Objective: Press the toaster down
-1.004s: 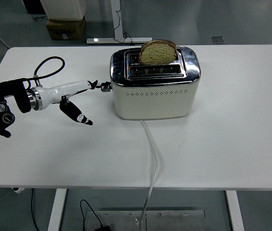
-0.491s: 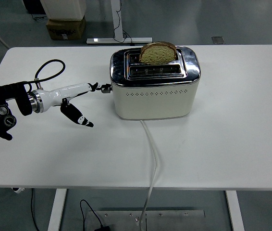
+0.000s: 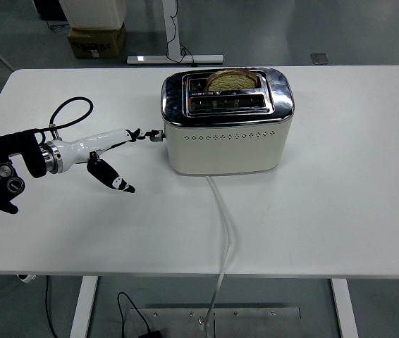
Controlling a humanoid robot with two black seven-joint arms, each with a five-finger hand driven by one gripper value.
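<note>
Fingers (image 3: 137, 133) touch toaster (image 3: 226, 130) lever.

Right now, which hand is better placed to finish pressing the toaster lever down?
The left hand. Its fingertip already reaches the lever on the left end of the toaster, where the bread sits low in its slot. No right hand is in view.

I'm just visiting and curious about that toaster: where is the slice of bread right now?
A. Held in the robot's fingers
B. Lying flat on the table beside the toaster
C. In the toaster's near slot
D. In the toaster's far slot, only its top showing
D: the bread sits in the far slot of the toaster, sunk low with only its rounded top showing above the rim.
</note>
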